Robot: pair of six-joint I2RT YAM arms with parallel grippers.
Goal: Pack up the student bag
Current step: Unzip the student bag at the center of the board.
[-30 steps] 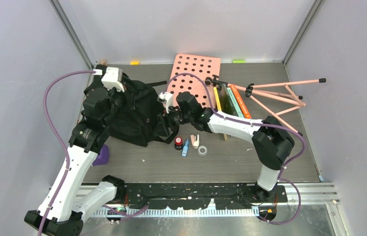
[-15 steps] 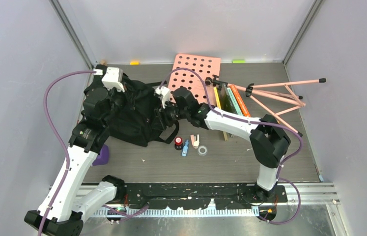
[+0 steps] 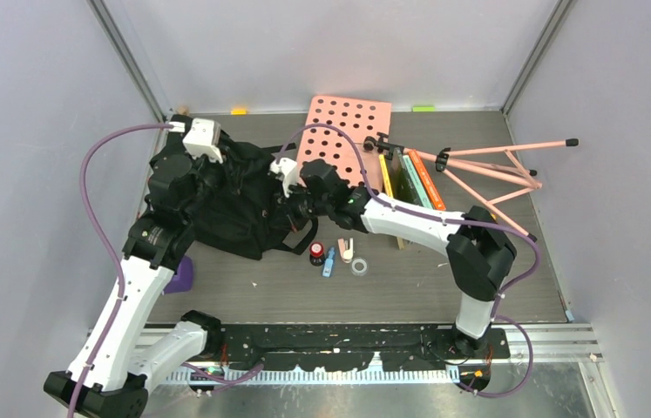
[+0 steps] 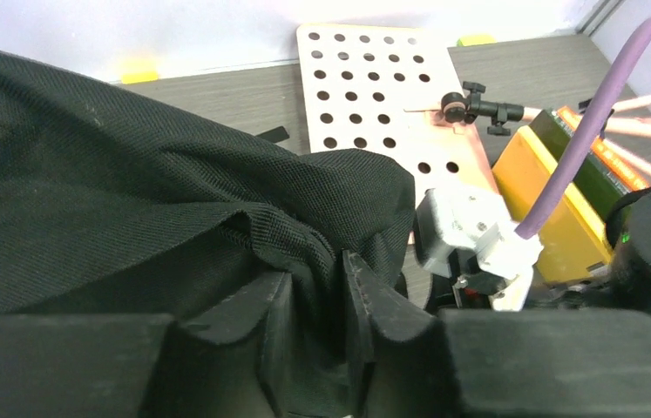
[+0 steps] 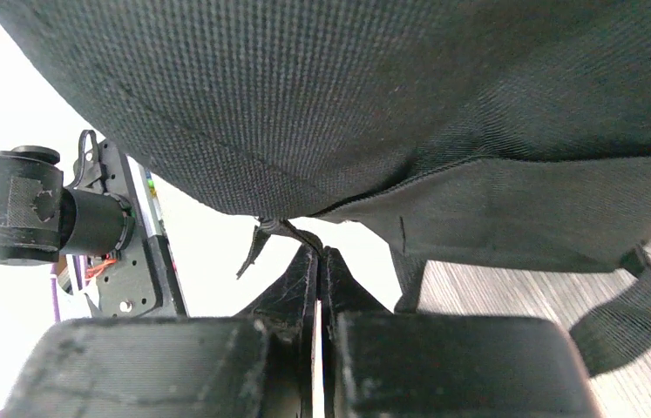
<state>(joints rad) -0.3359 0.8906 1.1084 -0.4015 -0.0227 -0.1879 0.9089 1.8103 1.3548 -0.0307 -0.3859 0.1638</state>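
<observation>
Left arm [image 3: 130, 300]: base at the near-left corner of the table [image 3: 409, 287], upper link slanting up and away, elbow bent, wrist over the far-left area. Left gripper [image 4: 317, 283]: jaws narrowly parted, with a fold of the student bag [image 4: 130, 200] pinched between the fingers. Right arm [image 3: 409, 222]: base at the near edge, upper link upright, forearm stretched leftward toward mid-table. Right gripper [image 5: 318, 261]: fingers pressed flat together, tips against a thin black cord hanging from the bag's edge — whether they nip anything cannot be told.
</observation>
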